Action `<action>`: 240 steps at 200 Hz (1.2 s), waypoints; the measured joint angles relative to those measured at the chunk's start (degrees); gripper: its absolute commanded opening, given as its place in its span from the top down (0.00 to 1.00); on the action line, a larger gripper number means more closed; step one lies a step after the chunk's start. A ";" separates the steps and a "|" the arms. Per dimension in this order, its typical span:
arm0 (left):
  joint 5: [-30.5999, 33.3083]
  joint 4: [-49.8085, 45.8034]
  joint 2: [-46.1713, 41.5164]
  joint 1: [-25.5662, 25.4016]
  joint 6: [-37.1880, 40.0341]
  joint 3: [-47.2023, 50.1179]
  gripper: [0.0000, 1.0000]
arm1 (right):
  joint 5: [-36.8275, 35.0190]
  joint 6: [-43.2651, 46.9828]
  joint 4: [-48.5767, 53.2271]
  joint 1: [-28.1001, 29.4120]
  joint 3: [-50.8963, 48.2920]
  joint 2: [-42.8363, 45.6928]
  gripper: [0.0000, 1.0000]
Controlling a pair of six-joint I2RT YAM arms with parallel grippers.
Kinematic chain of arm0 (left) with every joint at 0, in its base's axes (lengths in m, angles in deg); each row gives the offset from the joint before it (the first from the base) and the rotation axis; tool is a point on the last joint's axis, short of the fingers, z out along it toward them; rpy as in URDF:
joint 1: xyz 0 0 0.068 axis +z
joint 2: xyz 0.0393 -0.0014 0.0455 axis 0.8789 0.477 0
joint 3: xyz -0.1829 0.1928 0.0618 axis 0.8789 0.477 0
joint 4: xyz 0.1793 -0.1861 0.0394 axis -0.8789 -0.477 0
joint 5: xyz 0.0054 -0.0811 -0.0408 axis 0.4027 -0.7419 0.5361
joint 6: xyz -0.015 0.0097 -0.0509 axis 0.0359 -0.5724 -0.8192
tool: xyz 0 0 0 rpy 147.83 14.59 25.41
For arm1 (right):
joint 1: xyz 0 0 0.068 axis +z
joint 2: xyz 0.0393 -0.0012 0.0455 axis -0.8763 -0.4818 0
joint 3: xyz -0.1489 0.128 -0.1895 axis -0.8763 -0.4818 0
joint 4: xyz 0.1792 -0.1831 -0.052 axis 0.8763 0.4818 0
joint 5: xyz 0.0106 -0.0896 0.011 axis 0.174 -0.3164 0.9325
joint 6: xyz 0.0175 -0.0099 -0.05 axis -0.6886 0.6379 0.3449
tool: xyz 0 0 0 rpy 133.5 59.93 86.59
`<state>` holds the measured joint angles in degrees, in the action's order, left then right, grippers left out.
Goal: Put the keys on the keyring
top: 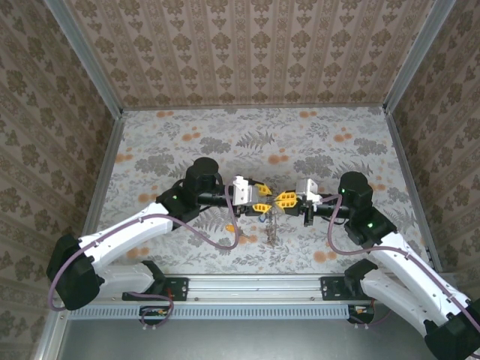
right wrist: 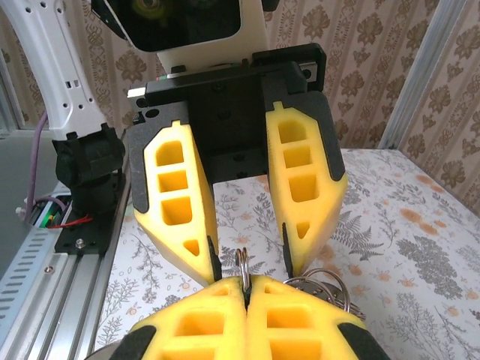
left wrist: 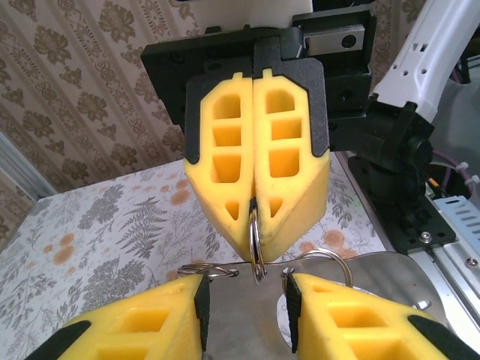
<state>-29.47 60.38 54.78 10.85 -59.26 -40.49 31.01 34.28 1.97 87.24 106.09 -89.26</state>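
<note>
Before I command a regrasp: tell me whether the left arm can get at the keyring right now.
Probably yes. The left pincer stands open right in front of the keyring, whose loop juts free from the shut right pincer; nothing lies between them.

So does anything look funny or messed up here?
Nothing is broken or spilled. One small yellow bit lies alone on the table by the left arm; too small to tell if it is a key. The right gripper pinches the keyring while the left gripper stands open around it.
</note>
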 measured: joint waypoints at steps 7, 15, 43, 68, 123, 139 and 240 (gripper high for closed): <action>-0.42 -0.42 0.13 0.00 0.02 -0.31 0.65 | -0.04 0.02 0.15 0.00 0.00 0.09 1.00; -0.79 -0.92 0.48 -0.04 0.09 -1.03 0.68 | -0.22 0.02 0.28 0.00 0.00 0.17 1.00; -1.29 -2.32 2.32 -0.26 0.63 -4.07 0.82 | -0.98 0.09 0.66 0.00 0.00 0.50 1.00; -1.18 -4.52 3.32 -0.59 1.27 -5.60 0.99 | -2.47 0.24 1.14 -0.17 0.02 1.07 1.00; 3.72 -12.22 3.48 -2.05 4.33 -8.24 1.00 | -4.76 6.21 9.38 0.00 2.84 1.31 0.71; 7.32 -17.94 4.09 -2.75 6.47 -11.10 1.00 | -6.93 10.86 15.63 0.00 5.86 1.29 0.69; 18.45 -42.05 13.64 -5.22 12.87 -28.92 1.00 | -14.05 18.38 30.58 0.00 12.22 -3.34 0.69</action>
<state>-11.02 18.33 68.42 5.63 -46.38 -69.41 16.95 52.66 32.54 87.24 118.31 -92.60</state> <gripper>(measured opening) 0.056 0.317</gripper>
